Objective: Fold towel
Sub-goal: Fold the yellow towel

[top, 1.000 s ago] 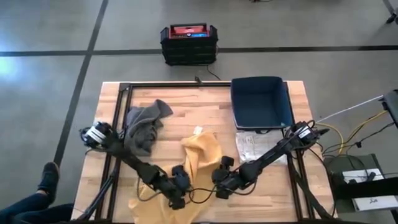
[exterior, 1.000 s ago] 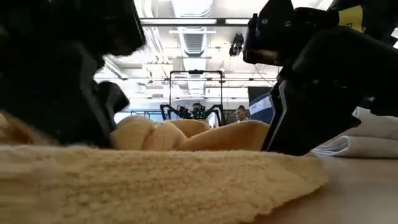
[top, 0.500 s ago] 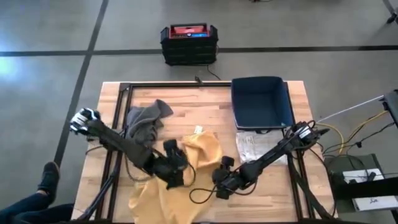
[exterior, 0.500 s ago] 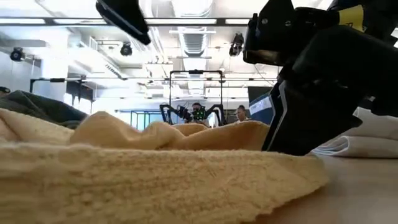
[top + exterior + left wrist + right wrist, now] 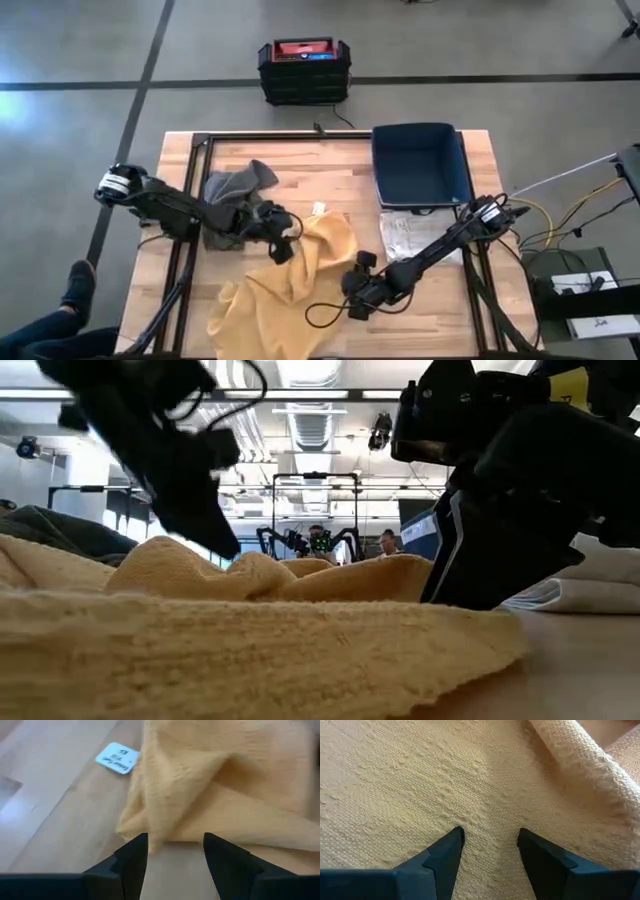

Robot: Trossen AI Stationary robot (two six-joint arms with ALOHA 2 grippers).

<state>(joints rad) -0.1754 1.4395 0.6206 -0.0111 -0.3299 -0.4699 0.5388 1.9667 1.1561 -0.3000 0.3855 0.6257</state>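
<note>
The yellow towel lies crumpled on the table's near middle, with a white tag at its far edge. My left gripper hovers open at the towel's far left part, beside a grey cloth. In the left wrist view the towel's bunched edge lies just ahead of the open fingers, with bare wood between them. My right gripper stands open at the towel's right side, and its fingers straddle flat cloth. My left gripper: I cannot tell whether it touches the towel. My right gripper comes down on the towel's right part from above, slanting. Its open fingertips stand on a flat stretch of the cloth, which lies on the table. Nothing is pinched between them.
A blue bin stands at the far right, with folded white cloth in front of it. The grey cloth lies at the far left. A thin black cable loops over the towel. A black and red case sits on the floor beyond.
My left gripper has risen from the towel near the table's near edge and gone toward the far edge, ending beside the grey cloth. More of the towel's near part now shows spread on the table. My right gripper has kept still.
</note>
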